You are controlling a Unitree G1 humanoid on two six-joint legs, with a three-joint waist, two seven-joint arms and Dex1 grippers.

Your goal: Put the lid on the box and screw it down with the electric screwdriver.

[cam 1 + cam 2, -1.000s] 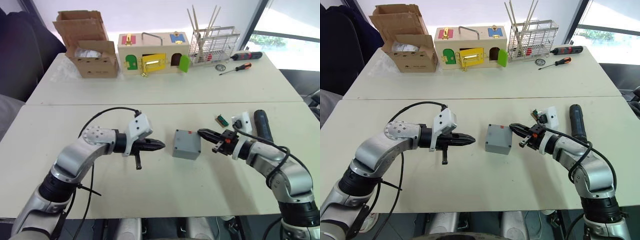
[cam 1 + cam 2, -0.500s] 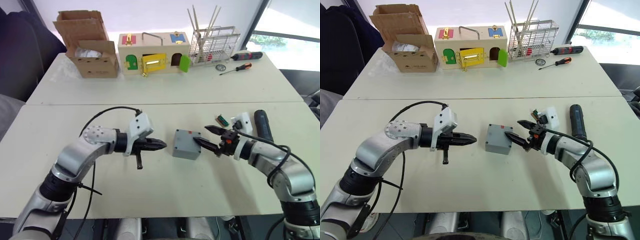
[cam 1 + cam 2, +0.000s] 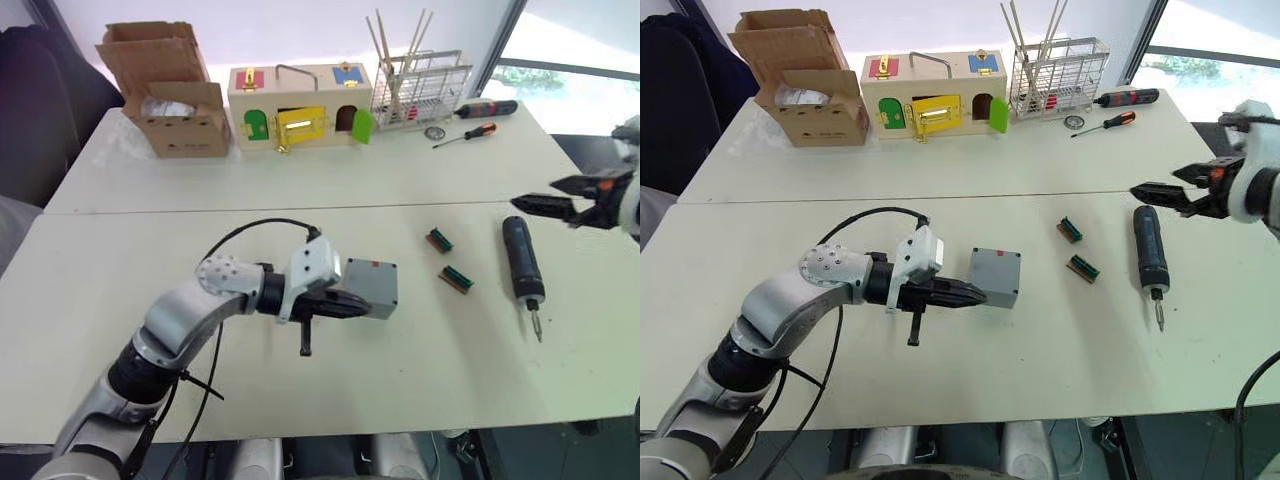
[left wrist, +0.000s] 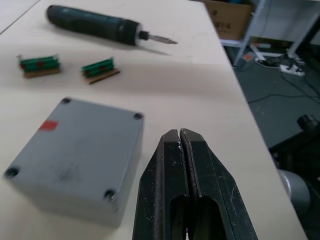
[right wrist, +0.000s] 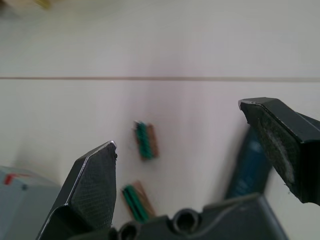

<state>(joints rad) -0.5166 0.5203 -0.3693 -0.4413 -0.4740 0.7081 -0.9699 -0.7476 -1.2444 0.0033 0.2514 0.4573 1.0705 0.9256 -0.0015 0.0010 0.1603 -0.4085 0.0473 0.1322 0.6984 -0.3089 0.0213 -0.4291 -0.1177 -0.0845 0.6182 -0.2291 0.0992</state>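
Head views: the lid (image 3: pixel 372 271), red mark up, sits on the grey box (image 3: pixel 995 279) mid-table. The left gripper (image 3: pixel 975 296) moves in the air at the box's near left side, fingers together. The electric screwdriver (image 3: pixel 522 260) lies to the right, bit toward the near edge, beside two green terminal blocks (image 3: pixel 448 260). The right gripper (image 3: pixel 522 202) hangs above the screwdriver's far end, fingers spread.

Left wrist view: closed fingertips (image 4: pixel 179 142) just beside the box's near side.

Right wrist view: fingers (image 5: pixel 92 175) wide apart, empty.
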